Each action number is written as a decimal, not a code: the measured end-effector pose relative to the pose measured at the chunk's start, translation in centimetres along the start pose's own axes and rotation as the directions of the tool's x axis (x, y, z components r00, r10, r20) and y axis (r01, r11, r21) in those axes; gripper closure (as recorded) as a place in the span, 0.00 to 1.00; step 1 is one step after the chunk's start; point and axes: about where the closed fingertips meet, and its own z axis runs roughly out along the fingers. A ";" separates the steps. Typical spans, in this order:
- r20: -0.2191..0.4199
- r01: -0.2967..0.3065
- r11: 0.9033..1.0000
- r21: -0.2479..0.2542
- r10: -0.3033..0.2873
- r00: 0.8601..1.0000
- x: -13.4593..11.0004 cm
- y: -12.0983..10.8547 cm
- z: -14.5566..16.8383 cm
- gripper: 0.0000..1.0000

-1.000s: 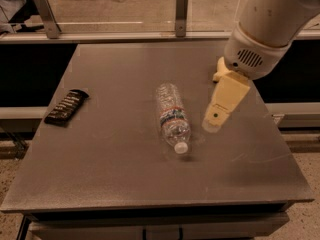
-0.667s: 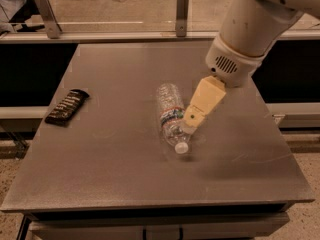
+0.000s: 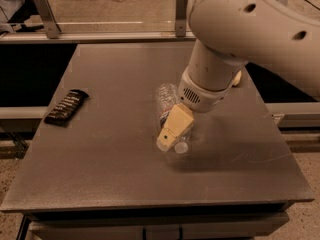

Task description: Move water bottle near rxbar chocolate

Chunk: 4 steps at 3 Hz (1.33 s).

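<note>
We see a flat, matte grey-brown worktop (image 3: pixel 100 174) with a lower shelf edge showing beneath its front edge. Beyond the far edge runs a pale rail (image 3: pixel 100 36) carrying two metal uprights (image 3: pixel 46 14), with light flooring behind it. Dark gaps open off the left and right edges, and speckled floor shows at the front corners.

Close to the left edge, about midway along it, the rxbar chocolate (image 3: pixel 66 106) lies flat in its black wrapper, angled toward the far-right.

Near the centre of the worktop the water bottle (image 3: pixel 165 96) lies on its side, well apart from the bar, with its white cap (image 3: pixel 181 147) pointing at the front edge.

The gripper (image 3: pixel 172 131) is down over the bottle's cap end, covering that half. We cannot tell whether it is grasping the bottle or merely over it.

The bulky white arm (image 3: pixel 240 29) comes in from the far-right corner. A small pale yellow object (image 3: pixel 237 77) peeks out behind it.
</note>
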 end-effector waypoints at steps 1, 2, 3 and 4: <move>-0.028 -0.017 1.000 0.008 0.017 0.999 -0.1 0.6 2.6 0.00; -0.048 0.009 1.000 -0.011 -0.009 0.999 -0.4 1.5 4.1 0.19; -0.077 0.049 0.999 -0.011 -0.050 0.996 -0.4 2.0 4.9 0.41; -0.076 0.049 0.999 -0.011 -0.050 0.996 -0.6 2.0 4.0 0.64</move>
